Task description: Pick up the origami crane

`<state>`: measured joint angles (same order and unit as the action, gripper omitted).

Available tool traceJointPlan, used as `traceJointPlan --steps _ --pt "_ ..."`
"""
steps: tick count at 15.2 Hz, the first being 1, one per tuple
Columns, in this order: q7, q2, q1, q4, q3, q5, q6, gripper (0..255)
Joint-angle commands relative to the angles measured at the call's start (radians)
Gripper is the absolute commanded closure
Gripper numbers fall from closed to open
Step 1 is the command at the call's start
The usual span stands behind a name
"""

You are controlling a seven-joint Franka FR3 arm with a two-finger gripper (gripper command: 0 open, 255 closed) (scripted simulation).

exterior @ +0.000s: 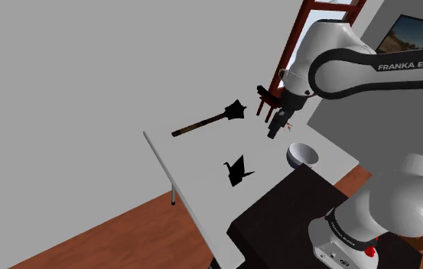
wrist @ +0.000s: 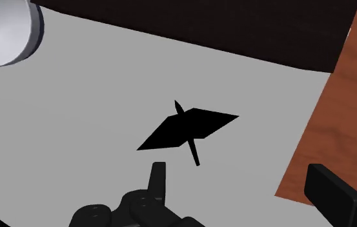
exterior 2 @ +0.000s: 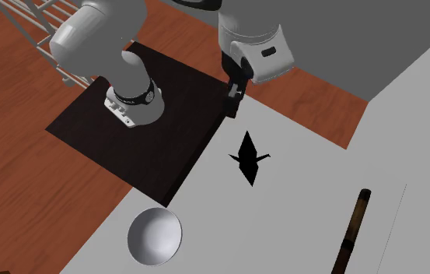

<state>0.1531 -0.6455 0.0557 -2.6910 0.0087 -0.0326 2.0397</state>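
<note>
A black origami crane (exterior: 236, 172) lies on the pale grey table (exterior: 194, 164), close to the edge by the dark stand. In the second exterior view the crane (exterior 2: 248, 158) sits just beyond the stand's corner. My black gripper (exterior: 274, 130) hangs in the air above the table, well clear of the crane. The second exterior view has the gripper (exterior 2: 233, 103) over the stand's edge. In the wrist view the crane (wrist: 186, 128) lies ahead of the open gripper (wrist: 244, 187), nearer one finger (wrist: 157, 177) than the other. Nothing is held.
A white bowl (exterior: 302, 155) stands on the table near the stand (exterior: 294, 214). A spiked mace with a long brown handle (exterior: 209, 121) lies further out. A red wooden window frame (exterior: 309, 38) rises behind the arm. Wooden floor (wrist: 338, 116) borders the table's edge.
</note>
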Motion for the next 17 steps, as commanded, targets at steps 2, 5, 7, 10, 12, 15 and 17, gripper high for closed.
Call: traceJointPlan --steps 2,5,7,10,12,15,17 --pt "0.059 0.088 0.014 -0.044 -0.016 -0.001 0.148 0" --pt "0.122 0.197 0.030 -0.068 -0.034 -0.007 0.292 0" --pt "0.168 0.280 0.043 -0.074 -0.047 -0.016 0.388 0" --pt "0.245 0.416 0.068 -0.067 -0.067 -0.045 0.527 0" --pt "0.308 0.512 0.087 -0.053 -0.078 -0.079 0.614 0" --pt "0.427 0.660 0.115 -0.015 -0.084 -0.167 0.731 0" --pt "0.525 0.759 0.118 0.020 -0.069 -0.248 0.798 0"
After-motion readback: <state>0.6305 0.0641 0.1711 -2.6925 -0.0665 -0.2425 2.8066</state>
